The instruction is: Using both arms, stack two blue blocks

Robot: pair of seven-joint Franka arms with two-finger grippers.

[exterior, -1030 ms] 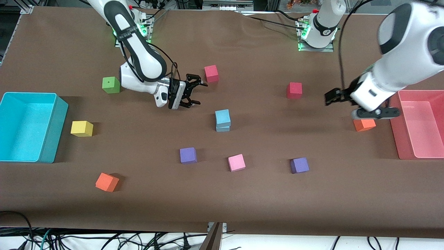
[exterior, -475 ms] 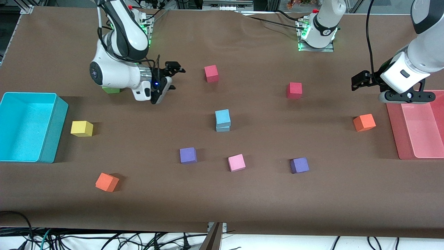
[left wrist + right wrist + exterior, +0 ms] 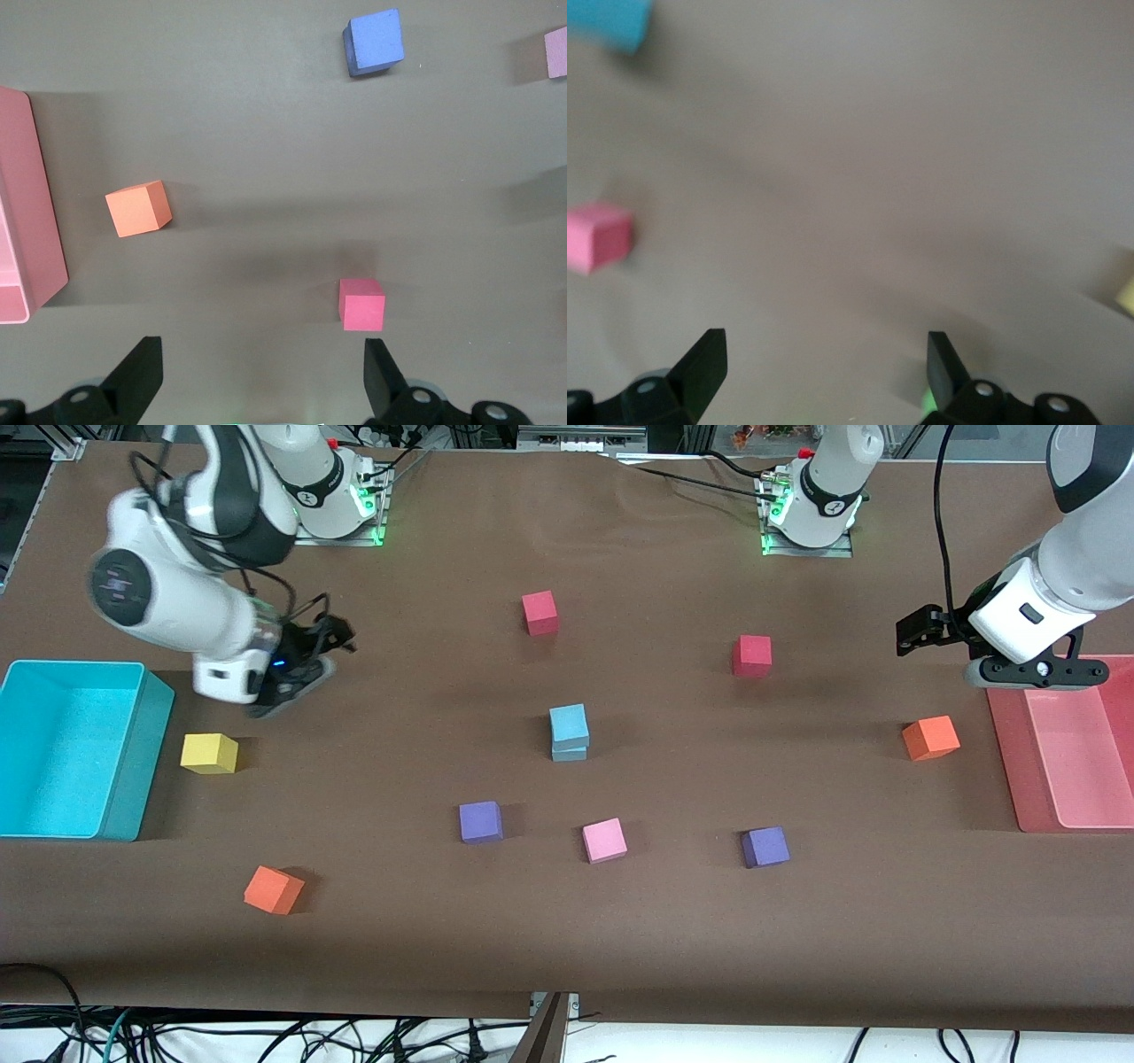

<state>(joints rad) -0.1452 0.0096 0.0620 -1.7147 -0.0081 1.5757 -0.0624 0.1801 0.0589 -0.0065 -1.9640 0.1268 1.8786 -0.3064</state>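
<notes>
The two blue blocks stand stacked near the middle of the table, the upper one (image 3: 569,724) on the lower one (image 3: 569,753), a little askew. No gripper touches them. My right gripper (image 3: 339,636) is open and empty over the table toward the right arm's end, well away from the stack. Its wrist view shows its open fingers (image 3: 700,359), with a corner of a blue block (image 3: 607,18) at the frame's edge. My left gripper (image 3: 911,631) is open and empty over the table beside the pink bin. Its wrist view shows its fingers (image 3: 142,363) wide apart.
A teal bin (image 3: 133,753) stands at the right arm's end and a pink bin (image 3: 1010,762) at the left arm's end. Loose cubes lie about: yellow (image 3: 209,753), two orange (image 3: 274,889) (image 3: 930,738), two red (image 3: 539,613) (image 3: 751,655), two purple (image 3: 480,821) (image 3: 765,847), pink (image 3: 604,840).
My right arm has swung away from the stack toward its own end of the table and now hides the green cube. My left arm drew back toward the pink bin, then held still.
</notes>
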